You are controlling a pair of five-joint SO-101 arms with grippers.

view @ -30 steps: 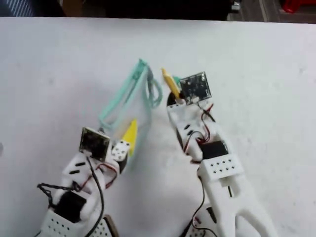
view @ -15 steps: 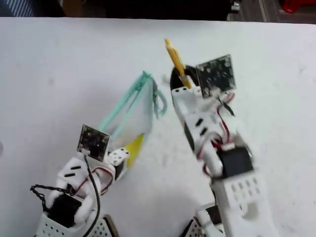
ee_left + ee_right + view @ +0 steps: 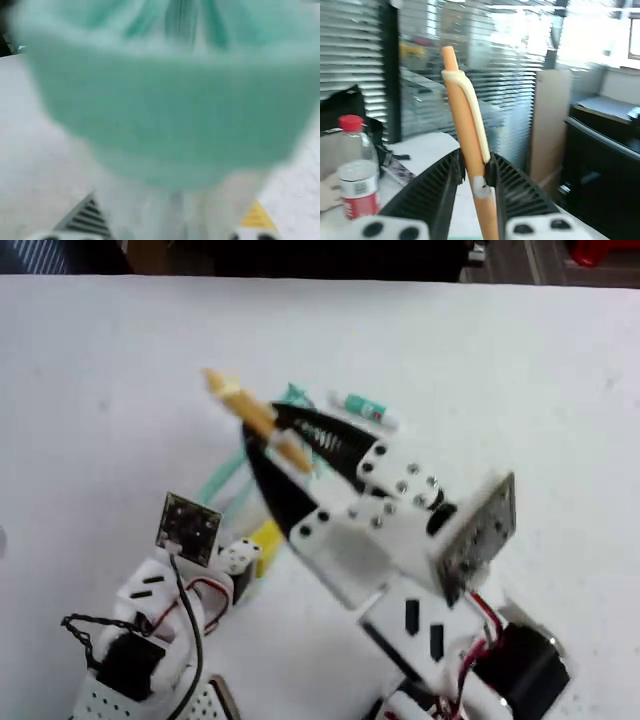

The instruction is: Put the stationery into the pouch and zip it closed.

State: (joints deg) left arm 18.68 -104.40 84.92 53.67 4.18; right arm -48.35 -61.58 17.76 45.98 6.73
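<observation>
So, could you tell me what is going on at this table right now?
Two arms are packing stationery into a pouch. The left gripper is clamped on the near end of the teal pouch, which lies on the table. The right gripper grips an orange pen, held up off the table over the pouch and not yet inside it. A green and white tube lies on the table just beyond the pouch, untouched.
</observation>
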